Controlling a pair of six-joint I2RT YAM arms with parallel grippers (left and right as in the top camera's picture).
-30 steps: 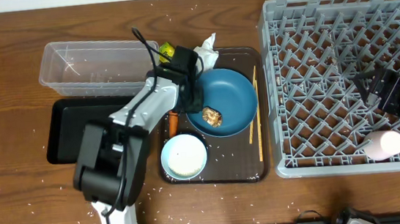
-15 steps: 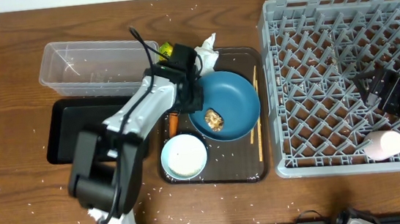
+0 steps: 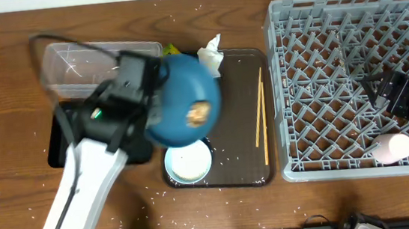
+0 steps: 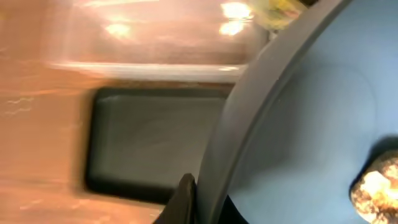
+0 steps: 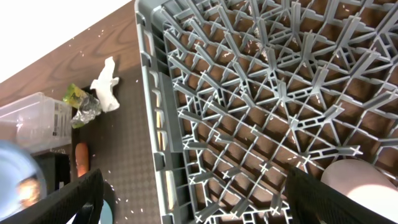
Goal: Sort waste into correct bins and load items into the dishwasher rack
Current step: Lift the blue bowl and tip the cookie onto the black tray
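Here, clamping the blue bowl [image 3: 179,87] by its left rim with the left gripper [image 3: 149,90], above the brown tray's [image 3: 243,126] left edge, food lump [image 3: 199,114] inside. Holding the right gripper [image 3: 382,94] spread open over the rack [image 3: 318,43] at the table's right edge, near the pink cup [image 3: 392,147].

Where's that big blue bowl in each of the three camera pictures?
Overhead: blue bowl left of centre, beside the clear tub.
Left wrist: fills the right half; tub along the top.
Right wrist: blurred blue sliver at the lower left edge; tub just above.
Shared landmark: the clear tub.
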